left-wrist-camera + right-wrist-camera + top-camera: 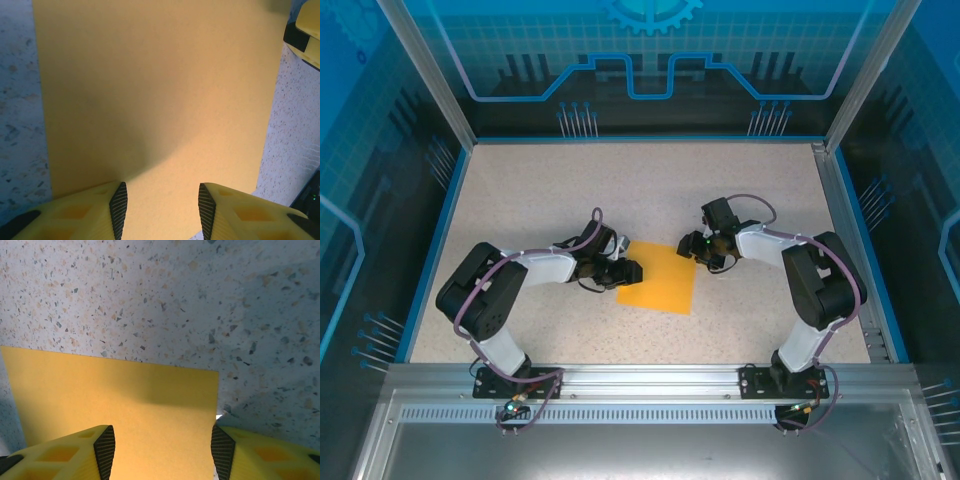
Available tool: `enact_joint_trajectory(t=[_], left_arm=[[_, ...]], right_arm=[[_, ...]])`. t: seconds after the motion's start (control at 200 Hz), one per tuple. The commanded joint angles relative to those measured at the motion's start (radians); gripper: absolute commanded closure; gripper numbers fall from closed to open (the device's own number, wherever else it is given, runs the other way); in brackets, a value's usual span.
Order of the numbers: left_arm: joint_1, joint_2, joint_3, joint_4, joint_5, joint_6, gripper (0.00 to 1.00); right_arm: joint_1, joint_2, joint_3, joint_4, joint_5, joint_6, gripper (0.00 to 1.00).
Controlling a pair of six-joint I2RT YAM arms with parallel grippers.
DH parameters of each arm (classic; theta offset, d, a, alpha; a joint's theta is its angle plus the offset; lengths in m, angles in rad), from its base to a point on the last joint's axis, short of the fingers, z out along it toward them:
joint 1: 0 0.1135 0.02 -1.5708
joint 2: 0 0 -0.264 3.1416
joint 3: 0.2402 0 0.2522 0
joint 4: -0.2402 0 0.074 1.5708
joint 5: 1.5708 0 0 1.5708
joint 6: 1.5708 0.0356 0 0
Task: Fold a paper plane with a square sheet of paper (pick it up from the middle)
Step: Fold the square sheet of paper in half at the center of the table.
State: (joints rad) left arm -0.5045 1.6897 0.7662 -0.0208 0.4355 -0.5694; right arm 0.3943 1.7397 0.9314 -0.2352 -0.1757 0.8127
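Note:
The square sheet of paper (658, 278) lies flat on the speckled table, orange-yellow and uncreased. My left gripper (632, 272) is low over its left edge, open. In the left wrist view the sheet (160, 90) spreads out beneath and beyond the left gripper (162, 207), whose yellow fingers stand apart. My right gripper (692, 248) is at the sheet's far right corner, also open. In the right wrist view the right gripper (162, 452) straddles that corner of the sheet (120, 400), with one finger over the paper and the other at its edge. A right finger (305, 35) shows across the sheet.
The table (570, 190) has a blue rim (438, 225) and aluminium corner posts (425, 70) with glass walls around it. An aluminium rail (640, 378) carries both arm bases at the near edge. Bare tabletop lies beyond the paper (175, 300).

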Motion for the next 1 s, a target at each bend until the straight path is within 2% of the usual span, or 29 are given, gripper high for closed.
enact_joint_trajectory(t=[0.0, 0.515, 0.75, 0.925, 0.995], left_arm=[[-0.005, 0.022, 0.019, -0.028, 0.012, 0.026, 0.55], [-0.006, 0.028, 0.019, -0.026, 0.013, 0.024, 0.55], [-0.006, 0.028, 0.017, -0.028, 0.011, 0.024, 0.54], [-0.006, 0.021, 0.017, -0.034, 0.009, 0.028, 0.54], [-0.006, 0.018, 0.017, -0.039, 0.005, 0.03, 0.54]], right_arm=[[0.057, 0.046, -0.008, 0.067, -0.1, 0.023, 0.44], [0.072, 0.02, -0.008, 0.078, -0.127, 0.032, 0.46], [0.071, 0.017, -0.01, 0.091, -0.142, 0.036, 0.43], [0.068, -0.04, -0.045, 0.117, -0.189, 0.055, 0.42], [0.067, -0.085, -0.114, 0.136, -0.201, 0.075, 0.41]])
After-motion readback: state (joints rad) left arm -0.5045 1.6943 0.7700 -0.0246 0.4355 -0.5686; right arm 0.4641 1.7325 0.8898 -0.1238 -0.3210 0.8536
